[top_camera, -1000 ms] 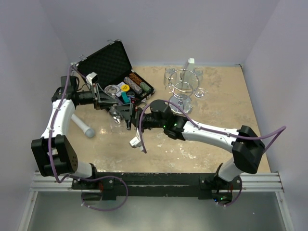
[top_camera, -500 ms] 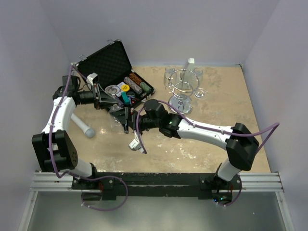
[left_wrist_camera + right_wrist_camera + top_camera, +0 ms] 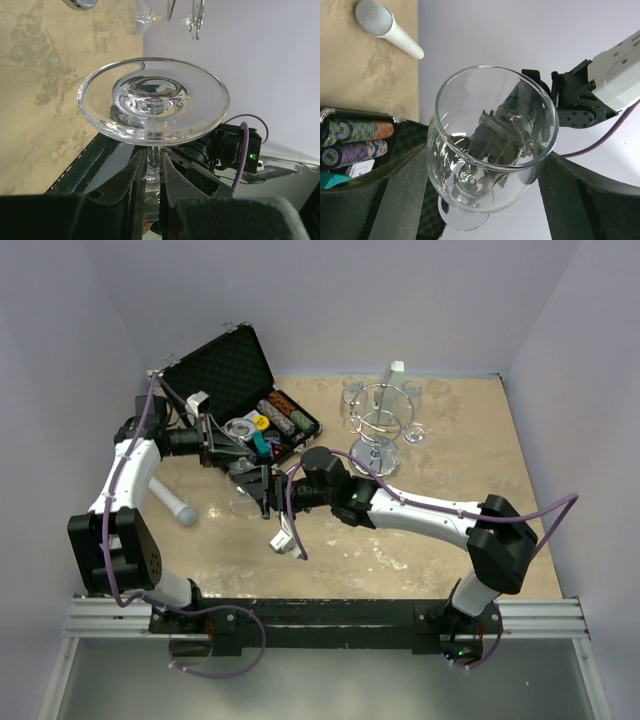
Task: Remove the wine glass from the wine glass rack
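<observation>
A clear wine glass [image 3: 243, 466] is held off the table between both grippers, left of the chrome wine glass rack [image 3: 377, 427]. My left gripper [image 3: 230, 451] is shut on its stem. In the left wrist view the round foot [image 3: 152, 102] faces the camera and the stem runs down between the left gripper's [image 3: 153, 161] fingers. My right gripper [image 3: 259, 483] straddles the bowl. In the right wrist view the bowl [image 3: 490, 150] fills the right gripper [image 3: 482, 155], with both fingers against its sides. Other glasses [image 3: 352, 396] hang on the rack.
An open black case [image 3: 226, 364] with poker chips [image 3: 350, 134] stands at the back left, just behind the grippers. A grey-headed microphone [image 3: 172, 503] lies on the table at the left. A white camera is mounted at the right wrist. Walls close in the table.
My right arm has reached further left and my left gripper has barely moved, so the two grippers now meet closely at the glass.
</observation>
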